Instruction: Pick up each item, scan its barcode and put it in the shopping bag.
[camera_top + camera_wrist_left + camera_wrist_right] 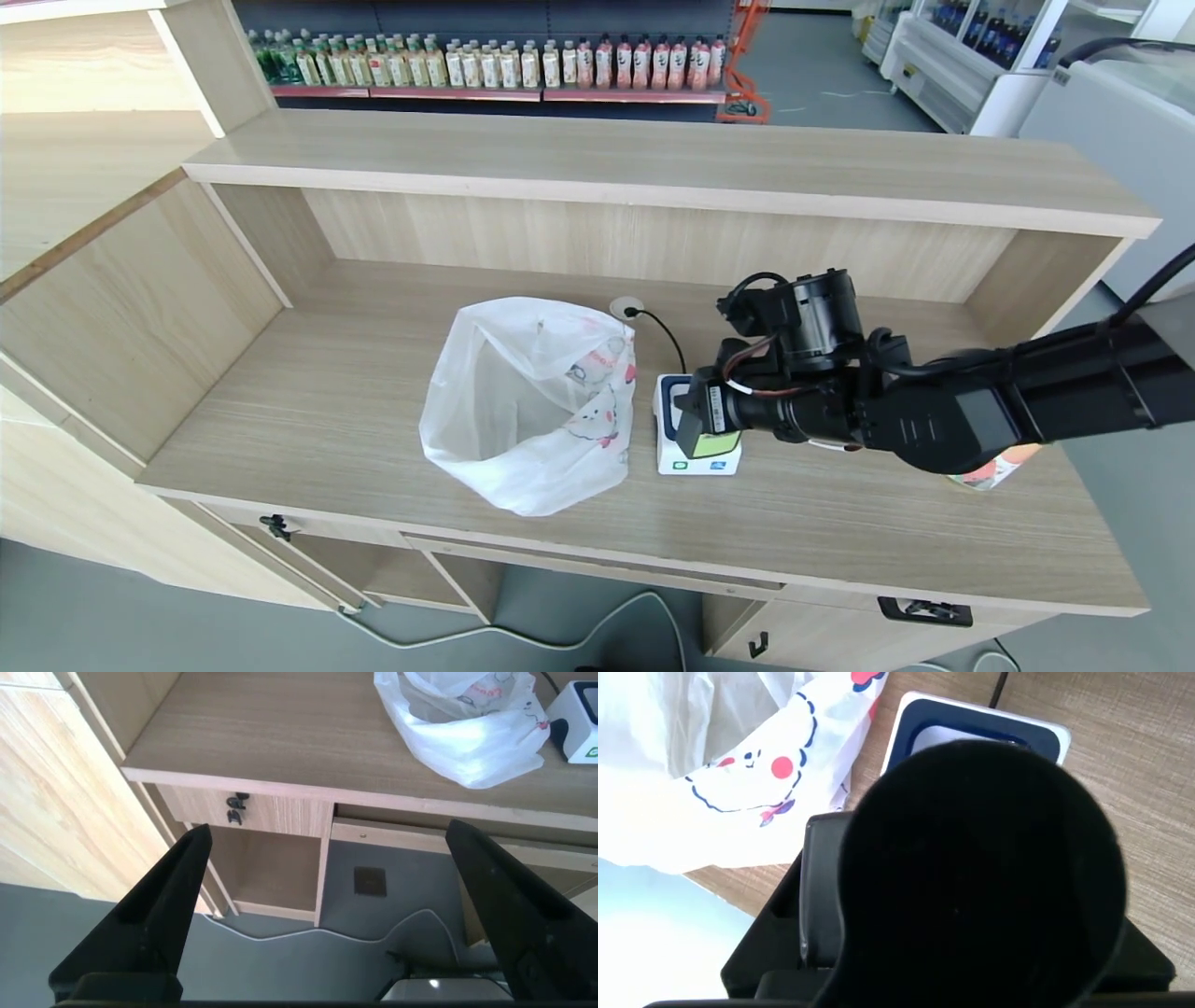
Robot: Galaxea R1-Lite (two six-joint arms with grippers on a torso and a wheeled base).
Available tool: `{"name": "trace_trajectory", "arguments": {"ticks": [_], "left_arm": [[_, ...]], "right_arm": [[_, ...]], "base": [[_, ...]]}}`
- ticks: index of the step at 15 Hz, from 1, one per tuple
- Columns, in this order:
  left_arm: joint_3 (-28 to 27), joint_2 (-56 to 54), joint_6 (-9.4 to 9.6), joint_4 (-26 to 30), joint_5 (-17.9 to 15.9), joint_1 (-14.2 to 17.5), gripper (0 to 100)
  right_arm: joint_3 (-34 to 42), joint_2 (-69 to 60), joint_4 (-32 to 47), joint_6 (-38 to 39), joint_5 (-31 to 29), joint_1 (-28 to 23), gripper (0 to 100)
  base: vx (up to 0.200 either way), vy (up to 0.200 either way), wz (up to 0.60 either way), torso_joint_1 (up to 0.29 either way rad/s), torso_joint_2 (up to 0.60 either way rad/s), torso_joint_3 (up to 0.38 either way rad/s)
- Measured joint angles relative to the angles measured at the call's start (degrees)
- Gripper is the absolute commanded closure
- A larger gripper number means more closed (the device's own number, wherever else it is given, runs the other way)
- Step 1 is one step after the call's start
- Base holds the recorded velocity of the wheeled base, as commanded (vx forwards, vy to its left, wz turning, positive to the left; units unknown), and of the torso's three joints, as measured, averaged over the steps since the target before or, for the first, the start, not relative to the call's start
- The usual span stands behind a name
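one arm (934, 420) — the right — hangs over the scanner (674, 457), item (971, 877) clasped.

Table (327, 411): shopping bag (527, 401) stands near the middle, mouth up. Scanner (698, 457) lies just beside the bag, on its right. Cable (674, 341) runs from behind the scanner toward the back wall. Right gripper (700, 425), an item (726, 442) in its jaws, is directly above the scanner. Second item (991, 471) on the table farther right, partly under the right arm. Left gripper (327, 915) is raised before the table's front edge, left of the bag.
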Motion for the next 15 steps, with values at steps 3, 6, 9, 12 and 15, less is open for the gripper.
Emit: {"name": "trace_trajectory", "arguments": {"ticks": [3, 6, 9, 12, 15], "left_arm": [[0.0, 0.0, -0.02, 0.0, 0.0, 0.0, 0], [0.0, 0.0, -0.05, 0.0, 0.0, 0.0, 0], [0.0, 0.0, -0.05, 0.0, 0.0, 0.0, 0], [0.0, 0.0, -0.05, 0.0, 0.0, 0.0, 0], [0.0, 0.0, -0.05, 0.0, 0.0, 0.0, 0]], "right_arm": [[-2.2, 2.1, 0.0, 0.0, 0.0, 0.3, 100], [-3.7, 3.7, -0.3, 0.0, -0.2, 0.3, 100], [-4.1, 4.9, -0.4, 0.0, -2.0, 0.3, 100], [-4.1, 6.0, -3.4, 0.0, -2.8, 0.3, 100], [-4.3, 6.2, -3.6, -0.1, -2.9, 0.3, 100]], "base": [[0.0, 0.0, 0.0, 0.0, 0.0, 0.0], [0.0, 0.0, 0.0, 0.0, 0.0, 0.0], [0.0, 0.0, 0.0, 0.0, 0.0, 0.0], [0.0, 0.0, 0.0, 0.0, 0.0, 0.0], [0.0, 0.0, 0.0, 0.0, 0.0, 0.0]]}}
